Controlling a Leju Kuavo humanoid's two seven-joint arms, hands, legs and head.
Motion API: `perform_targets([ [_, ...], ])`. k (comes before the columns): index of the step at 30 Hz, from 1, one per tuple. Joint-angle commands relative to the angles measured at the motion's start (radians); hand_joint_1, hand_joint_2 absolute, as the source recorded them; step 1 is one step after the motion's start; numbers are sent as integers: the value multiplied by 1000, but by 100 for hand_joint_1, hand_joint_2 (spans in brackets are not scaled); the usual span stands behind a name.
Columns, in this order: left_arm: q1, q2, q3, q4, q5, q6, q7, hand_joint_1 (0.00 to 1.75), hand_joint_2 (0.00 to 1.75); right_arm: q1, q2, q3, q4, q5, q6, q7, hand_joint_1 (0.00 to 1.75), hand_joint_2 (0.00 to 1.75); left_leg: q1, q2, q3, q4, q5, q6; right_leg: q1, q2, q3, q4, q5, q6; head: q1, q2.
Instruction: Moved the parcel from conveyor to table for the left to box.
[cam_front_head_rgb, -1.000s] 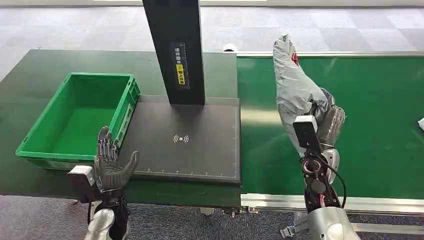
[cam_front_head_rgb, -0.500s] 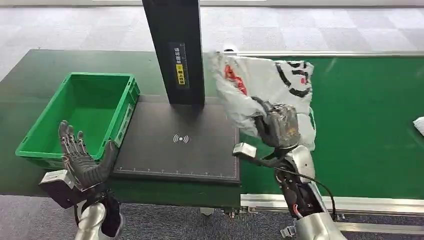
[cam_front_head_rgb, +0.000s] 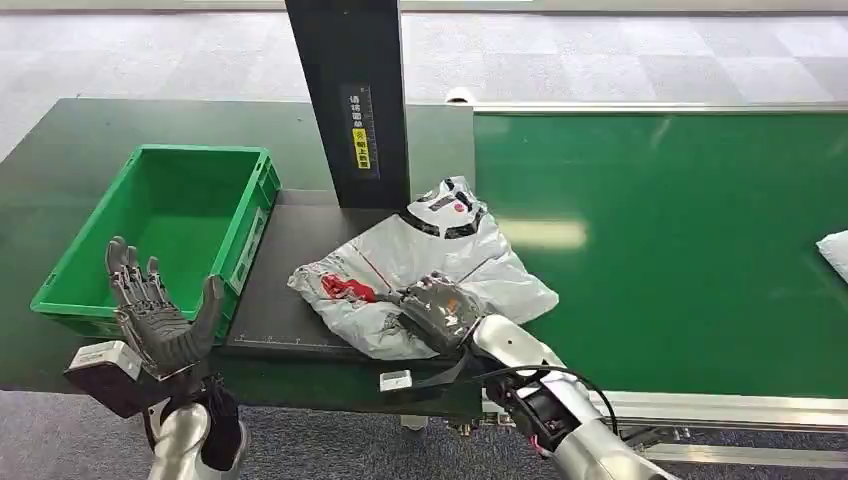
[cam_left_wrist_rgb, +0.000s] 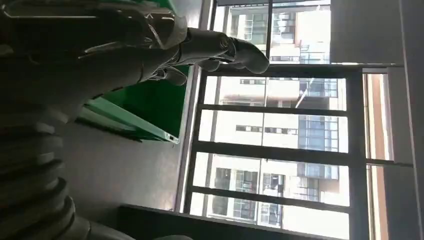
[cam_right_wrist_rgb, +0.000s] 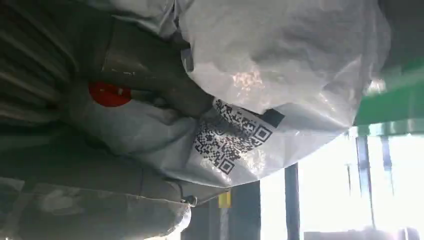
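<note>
One parcel (cam_front_head_rgb: 420, 265), right robot hand (cam_front_head_rgb: 437, 310) gripping

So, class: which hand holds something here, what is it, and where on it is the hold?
The right hand grips the parcel by its upper face, near the middle. The left hand is open and holds nothing.

White parcel (cam_front_head_rgb: 420, 270) lies flat on black pad (cam_front_head_rgb: 290, 300).
</note>
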Motion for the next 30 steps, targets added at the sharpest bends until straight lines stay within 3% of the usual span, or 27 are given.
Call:
perform_targets([
  [1,-21,13,-22,83,5,-2,3,0,175,-62,71,79,229,-74,-22,17,175,175,0,0,2,-2,1,0,0,0,2,-1,0,0,0,0],
  [3,-5,12,-17,73,11,-2,3,0,175,-78,84,23,217,-146,-46,5,175,175,0,0,2,-2,1,0,0,0,1,-2,1,0,0,0],
  [4,-2,12,-17,76,11,-10,3,0,175,-78,93,-43,198,-242,8,-40,175,175,0,1,2,-1,1,0,0,1,0,-1,1,0,0,0],
  [5,-6,13,-20,83,12,-16,3,0,175,-74,95,-84,185,-307,60,-72,155,175,0,1,1,-1,0,0,0,1,0,0,1,0,0,0],
  [6,-17,13,-27,107,14,-25,3,0,175,-58,102,-184,160,-455,179,-131,77,175,-1,1,1,0,0,0,-1,1,0,1,0,0,0,0],
  [7,-24,12,-29,118,11,-26,3,0,175,-49,98,-212,139,-503,218,-144,51,175,0,1,1,-1,0,1,0,1,0,0,0,0,0,0],
  [8,-32,9,-30,126,10,-23,3,0,175,-44,88,-211,124,-507,223,-145,51,175,0,0,1,-1,0,0,0,0,0,0,0,0,0,0],
  [9,-35,10,-32,135,13,-24,3,0,175,-31,91,-247,107,-566,264,-155,10,175,0,-1,1,-1,1,1,0,-1,1,-1,0,0,0,0],
  [14,-44,10,-38,157,16,-31,3,0,175,-18,85,-322,66,-693,342,-174,0,175,0,0,1,0,0,0,0,0,0,0,0,0,0,0],
  [24,-45,11,-39,159,17,-31,3,0,175,-18,80,-323,55,-703,351,-171,0,175,0,-1,2,-3,2,1,1,-1,2,-4,1,0,0,0],
  [30,-78,47,-117,249,-48,-85,59,0,175,-5,56,-426,-5,-926,516,-172,0,175,-1,-3,1,-1,1,1,-1,-3,1,-1,0,0,0,0],
])
